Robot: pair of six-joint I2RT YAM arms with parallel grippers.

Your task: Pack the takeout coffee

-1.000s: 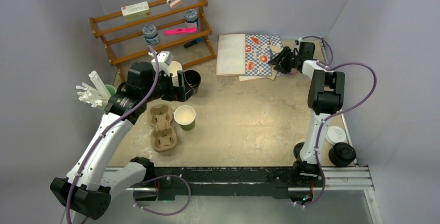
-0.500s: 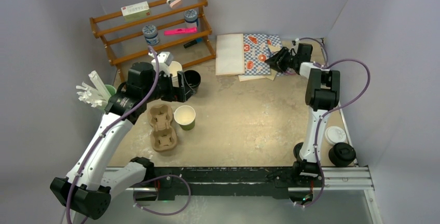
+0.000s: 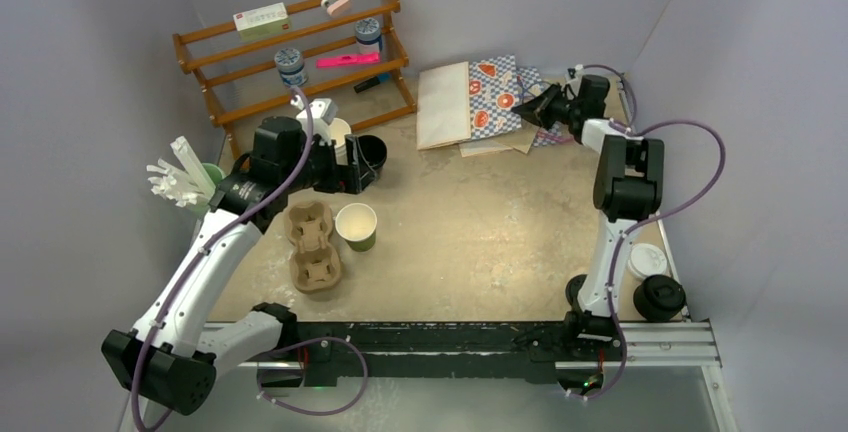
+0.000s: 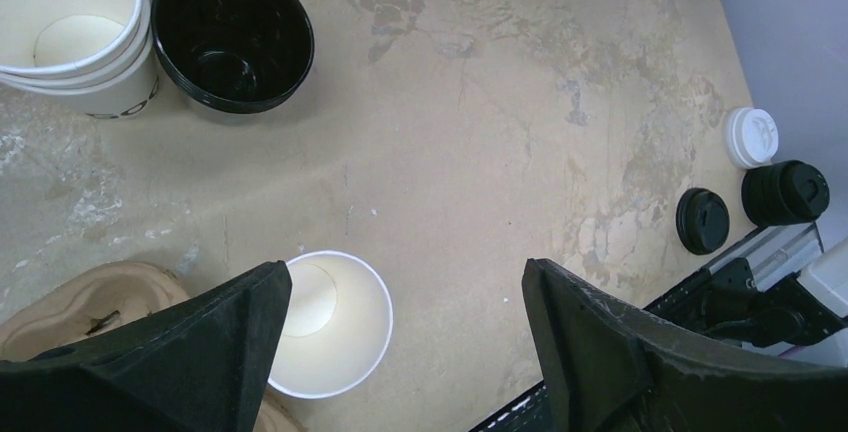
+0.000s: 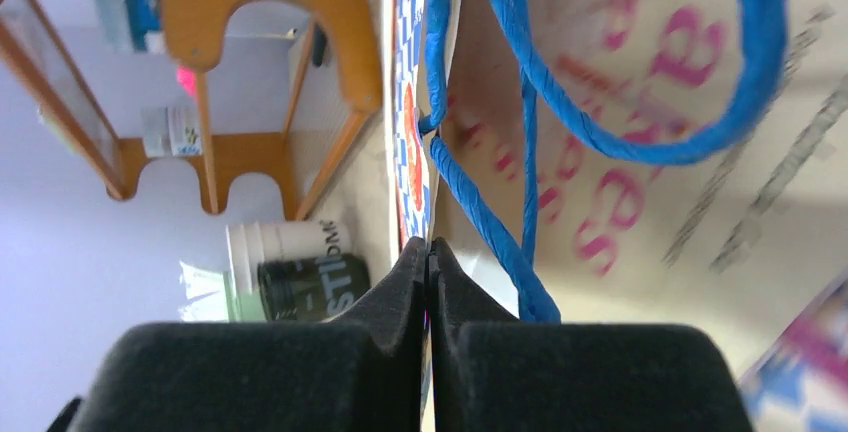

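Overhead view of a tan tabletop [image 3: 480, 222] with two robot arms. The left gripper [image 4: 405, 272] hangs with its fingers spread wide and holds nothing, above a green cup with a white inside [image 4: 330, 324].

The black paper cup [image 4: 232, 34] stands upright and uncovered at 10 o'clock from the table's middle. It is just beside a stack of white cups [image 4: 75, 32].

A round black sip lid [image 4: 703, 220] lies at 4 o'clock near the table edge, with another black lid [image 4: 785, 192] and a white lid [image 4: 752, 137] close by.

At 1 o'clock the right gripper [image 5: 430, 247] has its fingers pressed together on the edge of a checked paper bag [image 3: 495, 92] with blue cord handles [image 5: 765, 22], and that edge is lifted off the table.

A pulp cup carrier [image 3: 312, 247] lies at 8 o'clock, beside the green cup.
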